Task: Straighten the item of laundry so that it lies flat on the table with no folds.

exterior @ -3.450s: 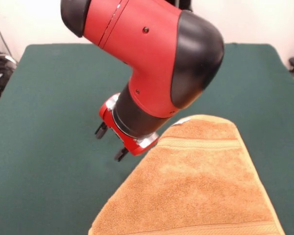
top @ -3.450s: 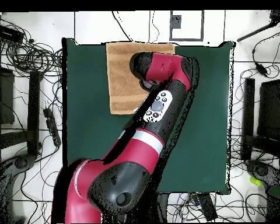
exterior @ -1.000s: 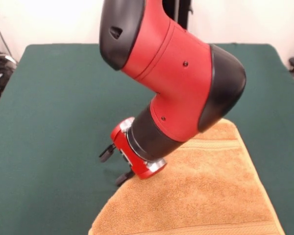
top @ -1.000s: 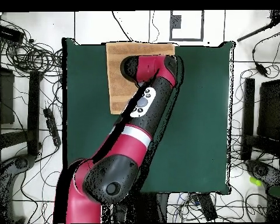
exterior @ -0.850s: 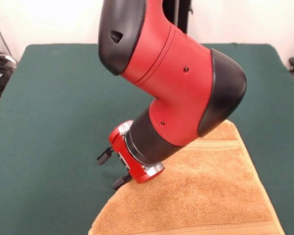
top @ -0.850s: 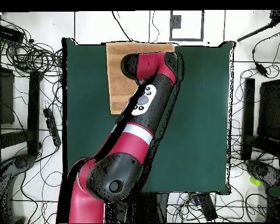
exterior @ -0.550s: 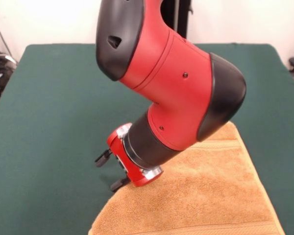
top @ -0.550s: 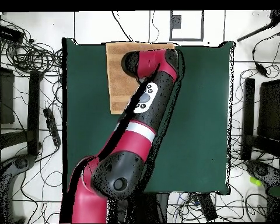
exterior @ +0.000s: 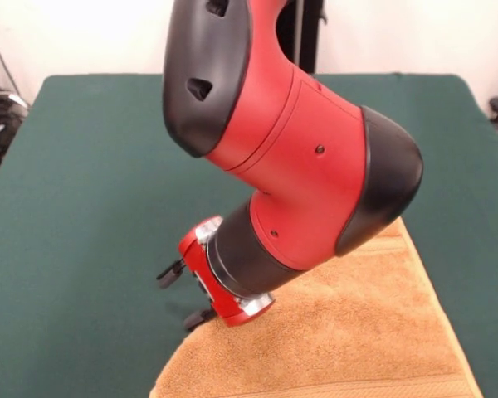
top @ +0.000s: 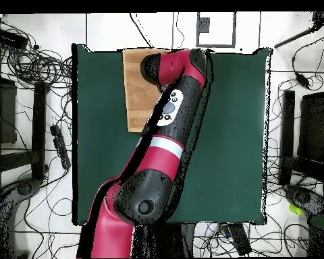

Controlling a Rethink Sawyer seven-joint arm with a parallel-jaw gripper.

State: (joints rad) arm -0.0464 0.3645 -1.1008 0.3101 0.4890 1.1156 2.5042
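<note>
The orange-tan towel [exterior: 349, 332] lies at the near right of the green table [exterior: 83, 166], with a woven stripe band along its near edge. My arm hides its far part. My gripper [exterior: 185, 294] is open and empty, just off the towel's left edge and low over the cloth. In the overhead view the towel [top: 136, 88] lies at the table's [top: 225, 135] top edge, left of centre. The arm covers its right half and hides the gripper there.
Cables and equipment [top: 30, 67] lie on the floor around the table in the overhead view. The towel's near edge lies close to the table's near edge in the front view. Bare green cloth stretches to the left of the gripper.
The arm has swung nearer the front camera. The gripper has moved down along the towel's left edge towards the table's near edge and stayed open. The towel looks unmoved.
</note>
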